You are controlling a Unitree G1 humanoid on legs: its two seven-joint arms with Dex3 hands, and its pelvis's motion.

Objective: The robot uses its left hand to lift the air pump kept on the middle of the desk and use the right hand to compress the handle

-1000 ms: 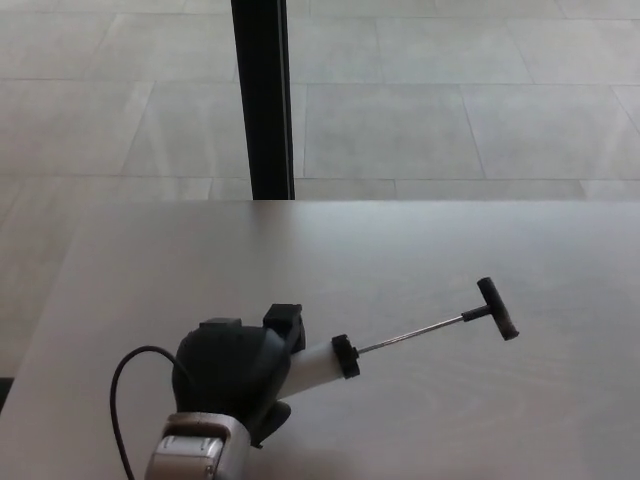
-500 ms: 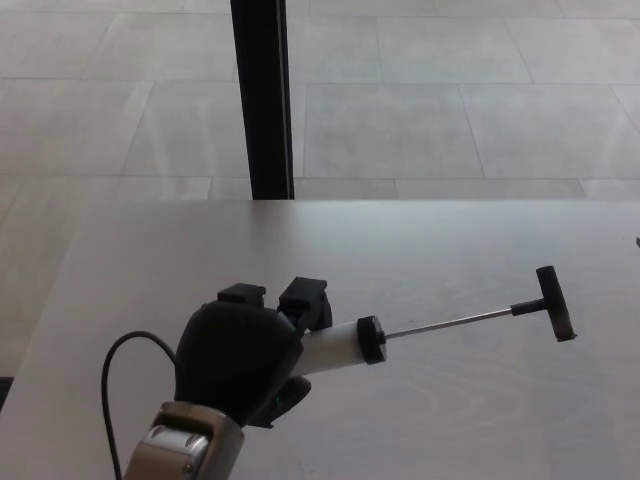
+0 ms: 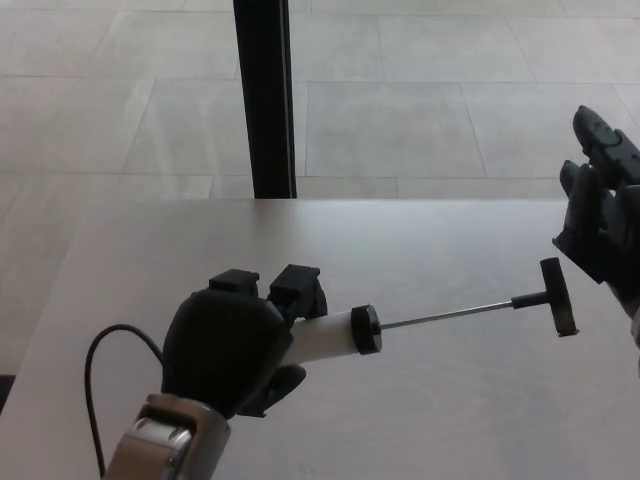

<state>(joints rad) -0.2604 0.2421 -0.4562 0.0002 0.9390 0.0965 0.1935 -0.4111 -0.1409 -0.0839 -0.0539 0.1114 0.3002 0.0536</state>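
Observation:
The air pump has a white barrel point(image 3: 325, 337) with a black cap, a thin metal rod point(image 3: 445, 315) pulled out to the right, and a black T-handle point(image 3: 558, 296) at the rod's end. My left hand point(image 3: 235, 345) is shut on the barrel and holds the pump above the desk, nearly level. At the picture's right edge my right hand point(image 3: 600, 215) hangs open, its fingers apart, just right of and above the handle and not touching it.
The pale desk point(image 3: 420, 250) fills the lower half, with its far edge near mid-picture. A black post point(image 3: 265, 100) stands behind that far edge on the tiled floor. A black cable point(image 3: 100, 390) loops beside my left wrist.
My right hand has come into view from the right, close to the T-handle. My left hand has raised the pump and swung it rightward since a second ago.

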